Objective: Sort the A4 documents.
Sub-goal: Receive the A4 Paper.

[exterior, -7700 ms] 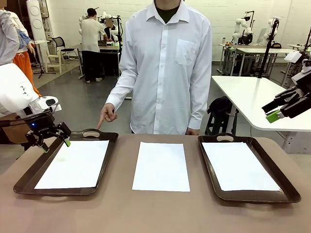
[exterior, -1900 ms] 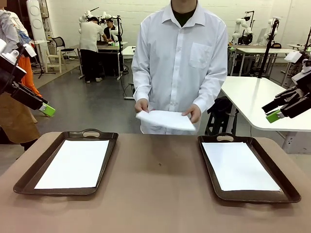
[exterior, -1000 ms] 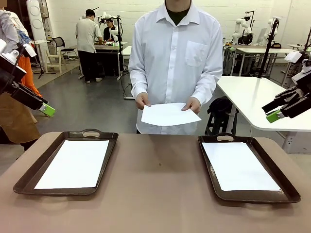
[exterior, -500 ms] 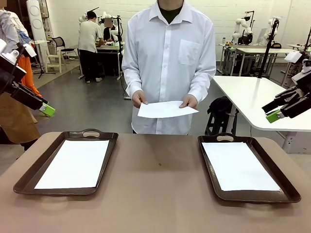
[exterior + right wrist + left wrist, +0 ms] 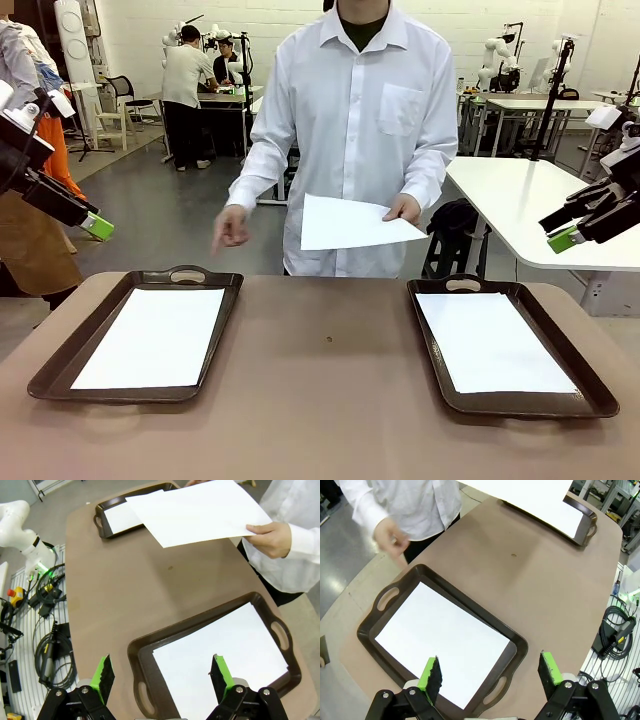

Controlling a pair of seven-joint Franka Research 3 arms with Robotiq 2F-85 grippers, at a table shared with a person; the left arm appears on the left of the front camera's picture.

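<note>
A thin white rectangular A4 paper sheet (image 5: 355, 223) hangs in the air over the far edge of the brown tabletop (image 5: 320, 400), pinched at one corner by the person's hand (image 5: 405, 209); their other hand (image 5: 231, 227) points down toward the left dark brown handled tray (image 5: 215, 335). Each tray already holds a flat white sheet (image 5: 152, 337), the other (image 5: 492, 341) lying in the right dark brown tray (image 5: 590, 395). Paper like this should be feather-light, limp and easy to crease or let slide, so a free edge or corner is the place to pinch, probably the near one. The left pincer (image 5: 490, 672) and the right pincer (image 5: 162, 675) hang raised at the sides, jaws spread wide, holding nothing.
</note>
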